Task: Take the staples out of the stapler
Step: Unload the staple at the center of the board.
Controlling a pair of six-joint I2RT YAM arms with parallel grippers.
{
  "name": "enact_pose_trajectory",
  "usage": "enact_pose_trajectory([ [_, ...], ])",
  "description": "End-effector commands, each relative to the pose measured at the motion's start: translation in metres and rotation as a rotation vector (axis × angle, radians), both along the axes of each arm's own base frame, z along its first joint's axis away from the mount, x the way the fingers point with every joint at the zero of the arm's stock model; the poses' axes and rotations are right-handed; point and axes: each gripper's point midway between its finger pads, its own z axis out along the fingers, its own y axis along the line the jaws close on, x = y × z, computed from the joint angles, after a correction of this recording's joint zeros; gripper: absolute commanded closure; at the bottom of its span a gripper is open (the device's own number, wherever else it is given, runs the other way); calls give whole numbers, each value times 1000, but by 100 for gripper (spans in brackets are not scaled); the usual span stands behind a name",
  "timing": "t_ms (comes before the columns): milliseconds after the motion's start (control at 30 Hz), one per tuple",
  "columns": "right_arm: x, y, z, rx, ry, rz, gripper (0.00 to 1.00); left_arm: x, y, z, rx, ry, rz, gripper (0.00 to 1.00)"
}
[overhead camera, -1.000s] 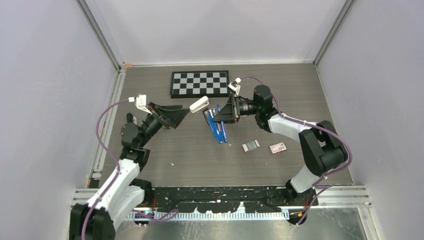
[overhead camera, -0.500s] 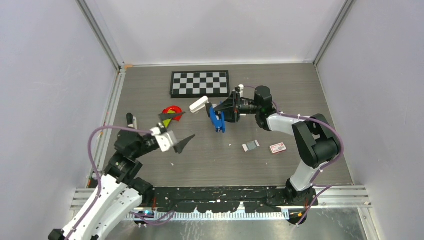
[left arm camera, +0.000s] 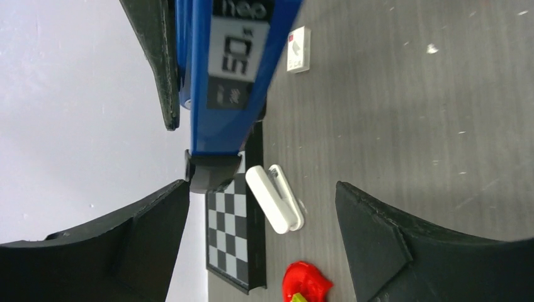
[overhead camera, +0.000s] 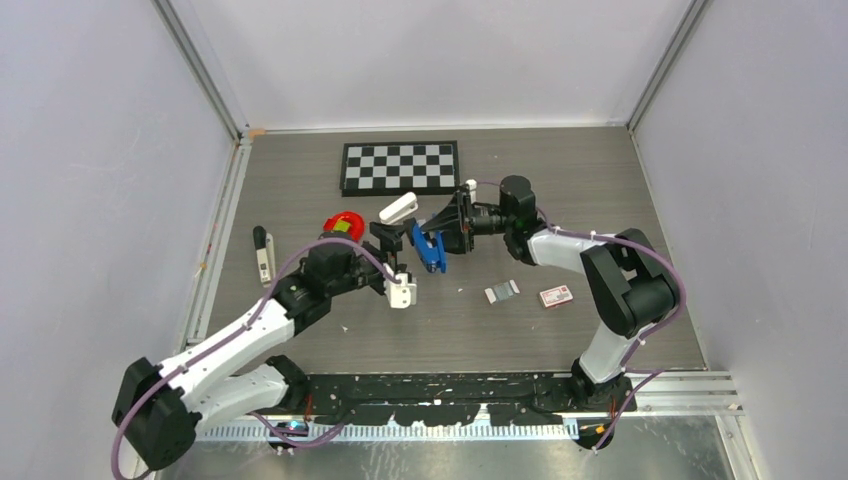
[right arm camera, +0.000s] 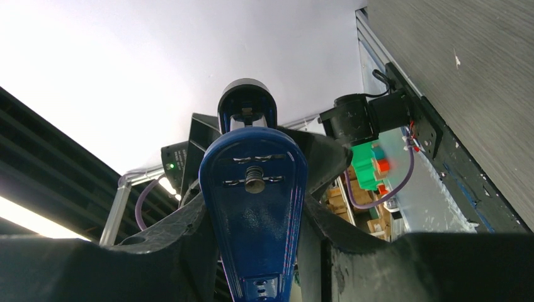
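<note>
My left gripper [overhead camera: 393,250] had swung in from nine o'clock, jaws spread wide, facing the stapler [overhead camera: 431,250] at its three o'clock; my right gripper [overhead camera: 447,228] clamped it above the table [overhead camera: 400,330], so pulling staples looked next

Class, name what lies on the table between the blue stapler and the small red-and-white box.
A small grey strip, nearer the box than the blue stapler; the top view shows it.
</note>
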Motion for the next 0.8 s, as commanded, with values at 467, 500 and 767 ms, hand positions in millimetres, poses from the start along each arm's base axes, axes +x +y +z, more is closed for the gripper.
enact_pose_trajectory([
  [467, -14, 6, 25, 47, -46, 40, 99, 37, -20, 49, -133, -129, 58, 25],
  [500, -15, 7, 25, 48, -47, 44, 99, 38, -21, 46, -125, -124, 56, 27],
  [767, -17, 8, 26, 48, -37, 51, 99, 41, -20, 46, -118, -117, 72, 62],
])
